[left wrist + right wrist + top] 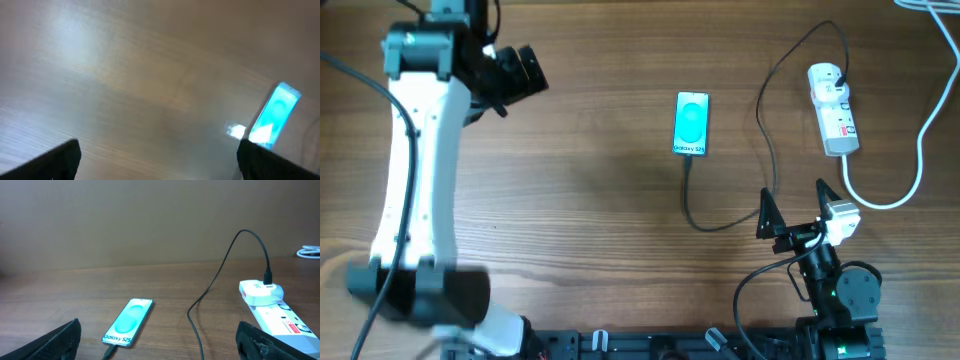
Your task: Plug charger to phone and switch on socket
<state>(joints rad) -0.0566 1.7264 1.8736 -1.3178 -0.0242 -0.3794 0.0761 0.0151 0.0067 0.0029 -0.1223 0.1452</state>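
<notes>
Right claw (792, 198): released, jaws spread wide, empty. Left claw (157, 160): released, empty. The overhead view shows the charger (760, 112) running from the socket (833, 110) to the phone (691, 124) mid-counter (600, 200). The blurred left wrist view shows only the phone.

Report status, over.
Left gripper open, right gripper open, both empty. Charger appears plugged into phone. Socket switch unclear. White cord loops near right gripper.
</notes>
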